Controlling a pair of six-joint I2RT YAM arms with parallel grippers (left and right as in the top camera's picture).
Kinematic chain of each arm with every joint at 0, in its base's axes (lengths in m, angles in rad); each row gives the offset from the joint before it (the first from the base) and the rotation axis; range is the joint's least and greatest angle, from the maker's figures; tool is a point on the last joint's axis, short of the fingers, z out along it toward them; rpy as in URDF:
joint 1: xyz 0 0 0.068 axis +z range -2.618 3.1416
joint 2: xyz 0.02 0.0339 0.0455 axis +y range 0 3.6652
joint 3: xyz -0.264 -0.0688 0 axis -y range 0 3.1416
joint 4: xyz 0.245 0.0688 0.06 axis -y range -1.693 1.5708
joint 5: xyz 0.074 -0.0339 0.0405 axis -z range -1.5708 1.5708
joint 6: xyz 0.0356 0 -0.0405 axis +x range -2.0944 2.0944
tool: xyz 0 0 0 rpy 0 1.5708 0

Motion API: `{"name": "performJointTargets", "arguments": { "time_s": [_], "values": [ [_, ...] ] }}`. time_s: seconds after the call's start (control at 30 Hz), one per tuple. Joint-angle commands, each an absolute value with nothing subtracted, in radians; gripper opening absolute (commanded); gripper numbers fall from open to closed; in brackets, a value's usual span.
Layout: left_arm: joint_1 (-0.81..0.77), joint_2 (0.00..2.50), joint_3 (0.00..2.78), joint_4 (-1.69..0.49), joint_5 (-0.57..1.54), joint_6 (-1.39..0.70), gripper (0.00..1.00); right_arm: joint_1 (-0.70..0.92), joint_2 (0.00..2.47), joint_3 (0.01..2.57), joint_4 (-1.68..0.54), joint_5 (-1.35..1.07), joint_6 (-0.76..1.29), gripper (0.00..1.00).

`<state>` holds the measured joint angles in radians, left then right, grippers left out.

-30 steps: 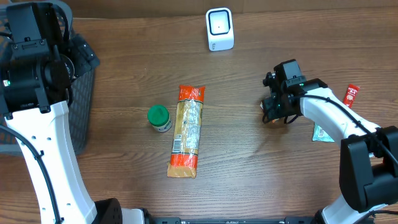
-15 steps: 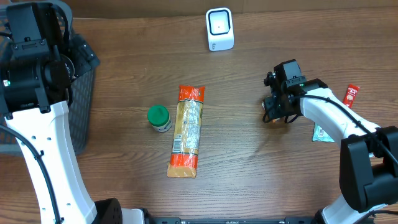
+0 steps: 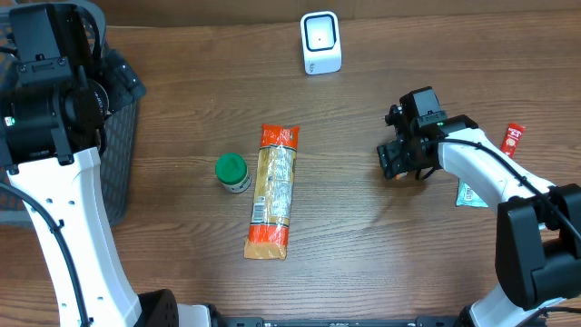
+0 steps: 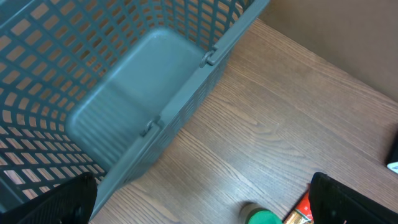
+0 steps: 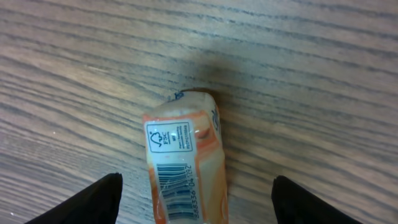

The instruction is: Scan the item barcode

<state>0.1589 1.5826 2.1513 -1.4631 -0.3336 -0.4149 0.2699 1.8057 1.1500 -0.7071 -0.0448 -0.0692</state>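
Note:
A small orange packet (image 5: pixel 186 155) lies flat on the wooden table in the right wrist view, its barcode facing up. My right gripper (image 5: pixel 196 202) is open just above it, one finger on each side, and neither touches the packet. In the overhead view that gripper (image 3: pixel 397 160) sits right of centre and covers the packet. The white scanner (image 3: pixel 320 43) stands at the back of the table, its screen facing forward. My left gripper (image 4: pixel 202 205) is wide open and empty, high above the rim of the grey basket (image 4: pixel 124 112).
A green-capped bottle (image 3: pixel 232 172) and a long orange-ended packet (image 3: pixel 273 191) lie mid-table. A red sachet (image 3: pixel 513 138) and a teal sachet (image 3: pixel 469 193) lie by the right arm. The mesh basket (image 3: pixel 118 163) stands at the left edge.
The right gripper's jaws have spread wider apart on the spot. Nothing else has moved.

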Motion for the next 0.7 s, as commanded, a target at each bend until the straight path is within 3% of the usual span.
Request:
{"name": "performJointTargets", "arguments": {
  "time_s": [0.0, 0.17, 0.27, 0.37, 0.5, 0.57, 0.63, 0.67],
  "values": [
    [0.163, 1.589, 2.162, -1.462, -0.346, -0.406, 1.0, 0.273, 1.768, 1.242, -0.732, -0.028, -0.025, 0.81],
    [0.163, 1.589, 2.162, -1.462, -0.346, -0.406, 1.0, 0.275, 1.689, 1.383, -0.838, -0.158, 0.006, 0.84],
    [0.163, 1.589, 2.162, -1.462, -0.346, -0.406, 1.0, 0.275, 1.668, 1.402, -0.819, -0.409, 0.038, 1.0],
    [0.163, 1.589, 2.162, -1.462, -0.346, -0.406, 1.0, 0.275, 1.676, 1.399, -0.776, -0.647, 0.039, 1.0],
    [0.163, 1.589, 2.162, -1.462, -0.346, -0.406, 1.0, 0.277, 1.699, 1.398, -0.772, -0.77, 0.16, 1.0],
    [0.163, 1.589, 2.162, -1.462, -0.346, -0.406, 0.99, 0.291, 1.713, 1.393, -0.777, -0.76, 0.234, 0.92],
    [0.163, 1.589, 2.162, -1.462, -0.346, -0.406, 1.0, 0.326, 1.729, 1.393, -0.8, -0.716, 0.268, 0.75],
    [0.163, 1.589, 2.162, -1.462, -0.346, -0.406, 1.0, 0.35, 1.732, 1.393, -0.813, -0.667, 0.289, 0.73]
  ]
}}
